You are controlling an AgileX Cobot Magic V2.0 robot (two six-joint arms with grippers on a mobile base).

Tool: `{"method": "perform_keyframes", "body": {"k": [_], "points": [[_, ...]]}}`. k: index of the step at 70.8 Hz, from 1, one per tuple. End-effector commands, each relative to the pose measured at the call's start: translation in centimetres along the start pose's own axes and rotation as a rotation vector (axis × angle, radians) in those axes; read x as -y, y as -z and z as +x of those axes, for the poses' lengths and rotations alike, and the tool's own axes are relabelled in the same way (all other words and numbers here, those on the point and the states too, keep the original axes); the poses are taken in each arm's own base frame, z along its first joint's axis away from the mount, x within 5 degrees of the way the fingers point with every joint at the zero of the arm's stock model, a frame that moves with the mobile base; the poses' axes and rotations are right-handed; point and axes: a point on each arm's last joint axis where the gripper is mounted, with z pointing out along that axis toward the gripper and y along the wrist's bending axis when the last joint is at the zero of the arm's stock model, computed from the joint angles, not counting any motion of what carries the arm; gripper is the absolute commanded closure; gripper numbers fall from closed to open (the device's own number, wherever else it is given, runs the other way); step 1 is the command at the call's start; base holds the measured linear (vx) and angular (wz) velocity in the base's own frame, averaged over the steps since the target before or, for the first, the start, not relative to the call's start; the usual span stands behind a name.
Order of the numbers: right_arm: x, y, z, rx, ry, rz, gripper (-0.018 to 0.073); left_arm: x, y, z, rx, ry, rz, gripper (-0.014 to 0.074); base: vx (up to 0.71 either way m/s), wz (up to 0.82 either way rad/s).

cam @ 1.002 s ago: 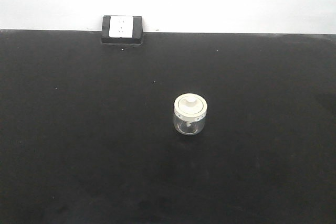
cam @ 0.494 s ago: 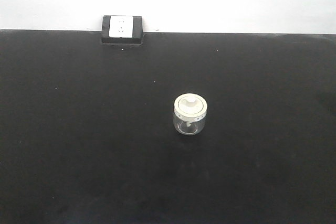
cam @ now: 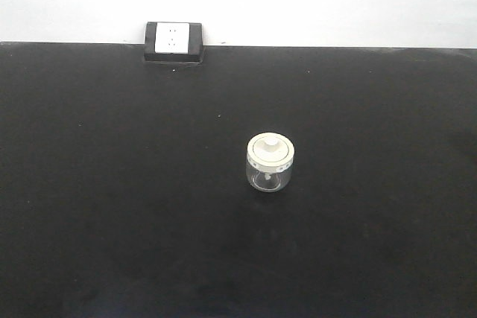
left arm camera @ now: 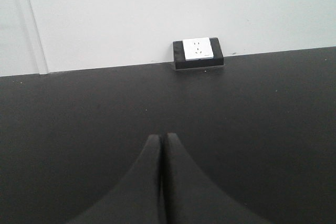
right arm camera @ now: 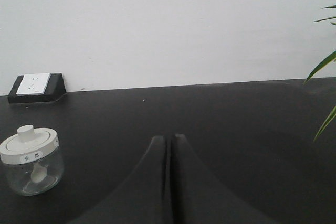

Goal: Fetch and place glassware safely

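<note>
The glassware [cam: 269, 161], a small squat clear jar with a cream-white knobbed lid, stands upright on the black table [cam: 112, 184], a little right of centre in the front view. It also shows at the lower left of the right wrist view, as the same jar [right arm camera: 30, 159]. My right gripper [right arm camera: 169, 138] is shut, empty, and sits well to the right of the jar. Shut as well, my left gripper [left arm camera: 163, 136] holds nothing; the jar is out of its view. Neither gripper appears in the front view.
A black box with a white socket plate [cam: 174, 40] rests at the table's far edge against the white wall; the socket box [left arm camera: 198, 52] [right arm camera: 35, 87] shows in both wrist views. Green plant leaves [right arm camera: 326, 72] reach in at the right.
</note>
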Motion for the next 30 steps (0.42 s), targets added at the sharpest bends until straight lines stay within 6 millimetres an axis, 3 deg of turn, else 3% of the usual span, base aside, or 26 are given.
{"method": "perform_keyframes", "body": {"k": [1,30], "points": [[-0.05,0.03,-0.08,0.066,0.013,-0.007,0.0563,0.11,-0.03,0.15,0.063,0.011,0.009,0.0603,0.0,0.0],[-0.05,0.03,-0.08,0.066,0.015,-0.007,0.0563,0.11,-0.03,0.15,0.063,0.011,0.009,0.0603,0.0,0.0]]}}
